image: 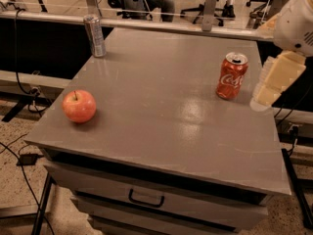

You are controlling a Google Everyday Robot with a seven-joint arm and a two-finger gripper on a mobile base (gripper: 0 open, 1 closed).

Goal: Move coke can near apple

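The coke can (232, 76), short and red with white script and a silver top, stands upright on the right side of the grey table (161, 106). The apple (78, 105), round and red-orange with a short stem, sits near the table's front left corner, far from the can. My gripper (264, 99), cream-coloured under a white arm, hangs at the table's right edge, just right of the can and apart from it. It holds nothing that I can see.
A taller, slim silver-grey can (95, 35) stands at the back left corner. A metal rail (161, 24) runs behind the table, with office chairs beyond it. A drawer with a handle (145, 199) is under the tabletop. Cables lie on the floor at left.
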